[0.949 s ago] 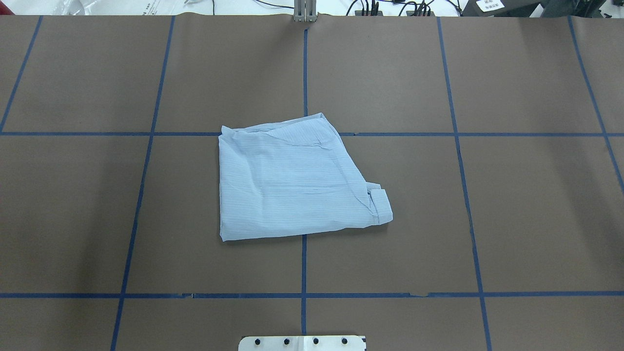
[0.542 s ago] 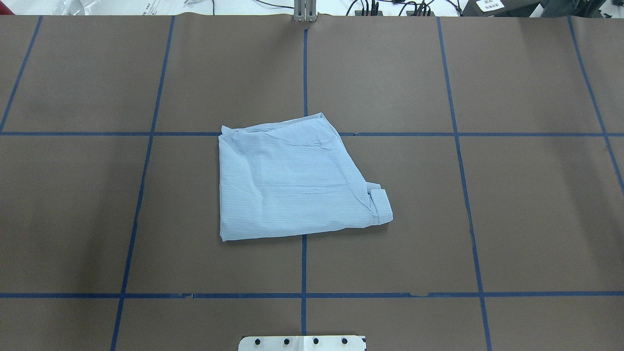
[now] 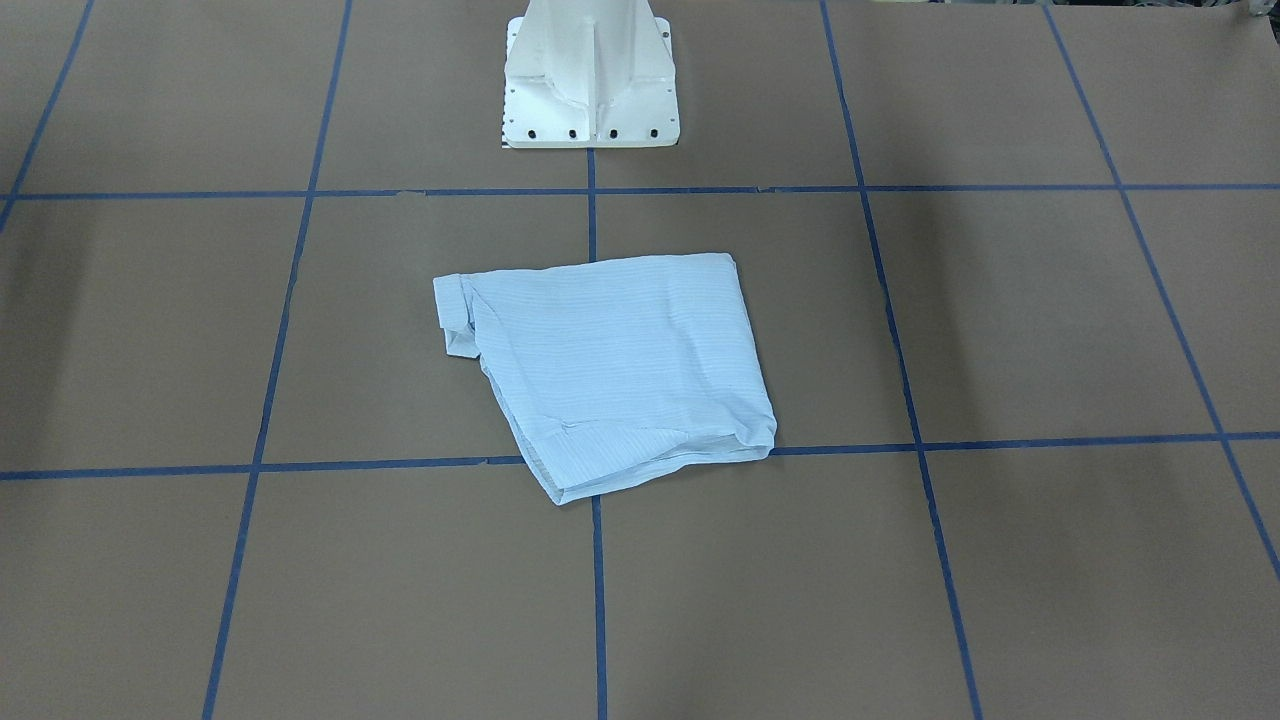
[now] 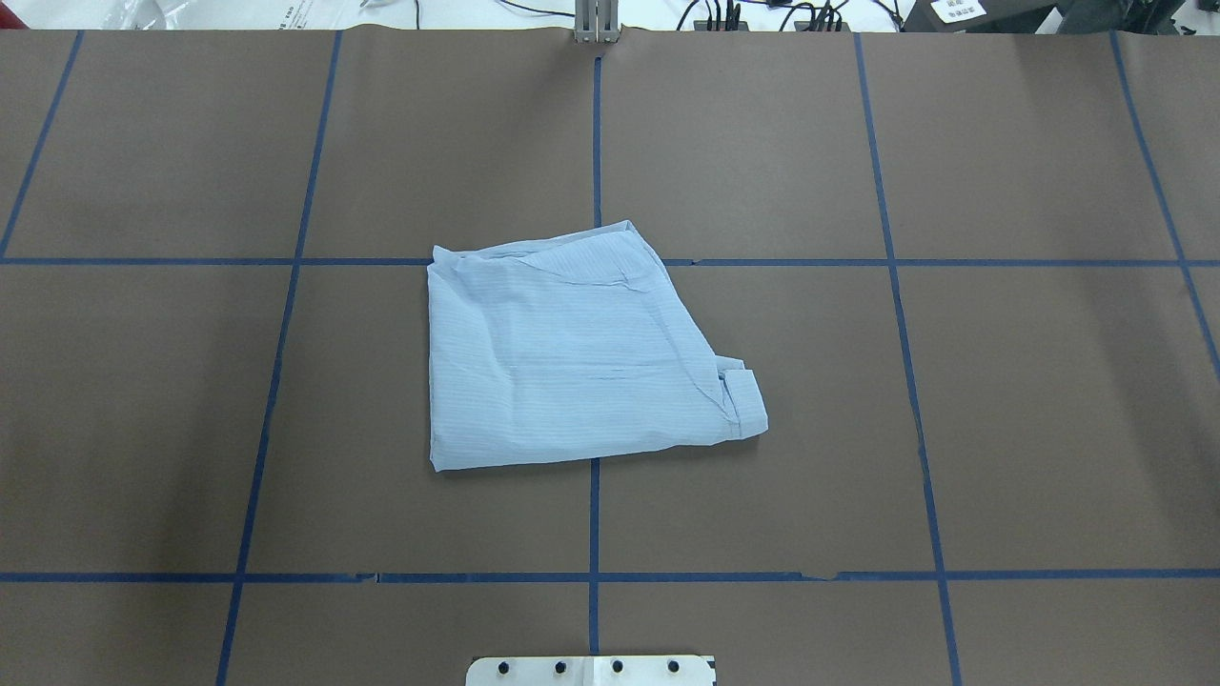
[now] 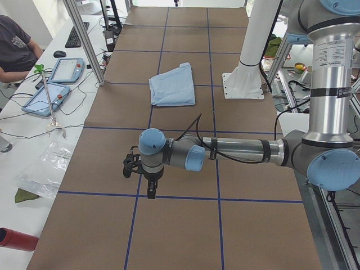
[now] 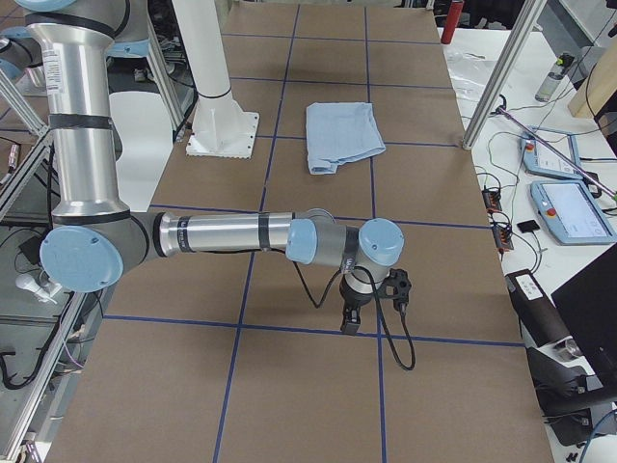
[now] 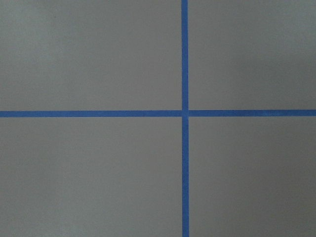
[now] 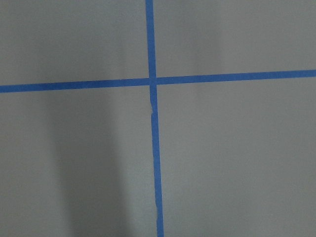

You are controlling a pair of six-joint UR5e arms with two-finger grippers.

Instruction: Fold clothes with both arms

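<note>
Item: shirt [image 4: 572,353], light-blue, folded into a lopsided packet. It lies flat mid-table [image 4: 1029,400] over a crossing of blue tape lines [image 4: 594,514], in front of the white pedestal [image 3: 588,80], with one cuff [image 4: 745,400] poking out at a corner. Left gripper [image 5: 151,188] and right gripper [image 6: 349,318] hang over bare table well apart from the shirt and show only from the side, so whether either claw is open or closed cannot be told. Risk, as judged: a further pinch on this thin cloth could catch only the top layer and peel the packet open, or drag the loose cuff out.
</note>
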